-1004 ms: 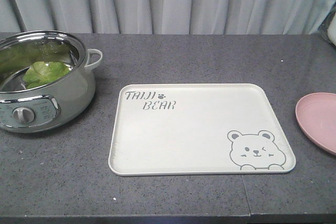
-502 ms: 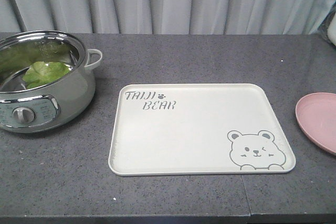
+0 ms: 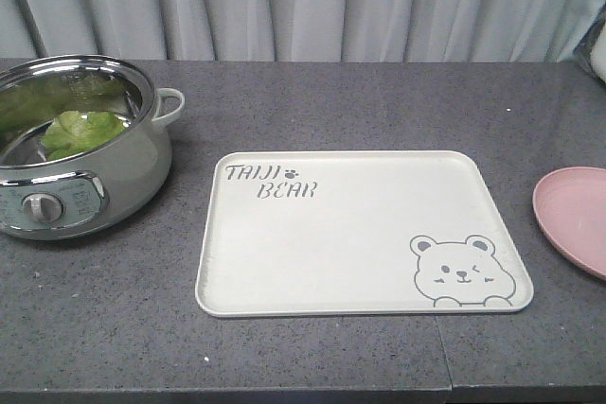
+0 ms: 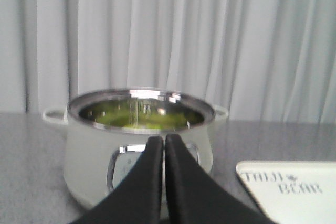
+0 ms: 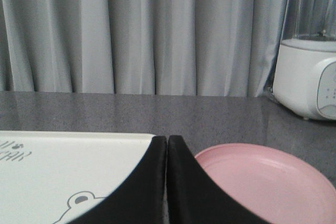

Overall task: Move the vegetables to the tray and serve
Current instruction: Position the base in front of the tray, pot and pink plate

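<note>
Two closed, empty tools: the left tool point(image 4: 161, 141) faces the pot point(image 4: 92, 153) holding the vegetables point(image 3: 83, 130), nearer than the right tool point(image 5: 167, 141) by the tray point(image 3: 360, 234).

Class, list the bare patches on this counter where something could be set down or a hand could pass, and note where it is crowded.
The whole tray is bare. Open counter lies behind it up to the curtain, between it and the pot, and narrowly between it and the pink plate. Crowded: the pot, holding the lettuce.
</note>
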### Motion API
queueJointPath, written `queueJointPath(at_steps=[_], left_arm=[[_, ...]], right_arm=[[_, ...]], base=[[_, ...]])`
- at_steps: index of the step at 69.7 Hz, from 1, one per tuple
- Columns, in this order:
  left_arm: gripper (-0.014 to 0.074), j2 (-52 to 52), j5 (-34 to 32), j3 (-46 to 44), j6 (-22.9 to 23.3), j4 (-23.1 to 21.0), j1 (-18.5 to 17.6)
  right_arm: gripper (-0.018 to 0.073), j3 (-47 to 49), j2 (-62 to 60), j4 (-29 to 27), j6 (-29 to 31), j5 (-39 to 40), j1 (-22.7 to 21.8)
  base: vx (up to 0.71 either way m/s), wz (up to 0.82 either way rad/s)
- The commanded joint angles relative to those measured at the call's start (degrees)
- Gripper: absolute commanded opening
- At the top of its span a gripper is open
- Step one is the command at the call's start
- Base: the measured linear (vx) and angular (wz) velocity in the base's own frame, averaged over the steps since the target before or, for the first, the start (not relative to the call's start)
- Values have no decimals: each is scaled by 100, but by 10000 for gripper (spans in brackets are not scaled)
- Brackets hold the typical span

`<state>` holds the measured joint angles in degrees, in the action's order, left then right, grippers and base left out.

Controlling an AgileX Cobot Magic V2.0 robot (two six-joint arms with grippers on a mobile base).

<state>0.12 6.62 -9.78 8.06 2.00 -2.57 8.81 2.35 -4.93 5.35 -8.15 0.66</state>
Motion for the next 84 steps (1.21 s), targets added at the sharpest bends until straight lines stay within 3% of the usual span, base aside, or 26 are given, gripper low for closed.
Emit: queueJointPath(at_steps=[1,11,24,42,74,84], left_arm=[[-6,458,158,-926,-125,-31,21],[-6,1544,1236,-2384,-573,9,21],[-6,2880,2065,-3511,-645,9,21],[-6,3671,2201,-3556,-635,-1,21],[-6,3712,2327,-3556,-625,-41,21],[23,3717,2295,-3556,-561,33,21]], right_arm=[[-6,838,502,22,221,-29,-15],[-6,2013,1531,-11,202,-492,-15],[-6,3003,2805,-11,197,-1185,-15],[-6,3076,3741,-35,197,-1762,-15],[-6,3076,3930,-45,197,-1839,-15],[51,3076,3930,-1,66,-1840,-15]], base=[[0,0],[0,0],[0,0],[0,0],[0,0],[0,0]])
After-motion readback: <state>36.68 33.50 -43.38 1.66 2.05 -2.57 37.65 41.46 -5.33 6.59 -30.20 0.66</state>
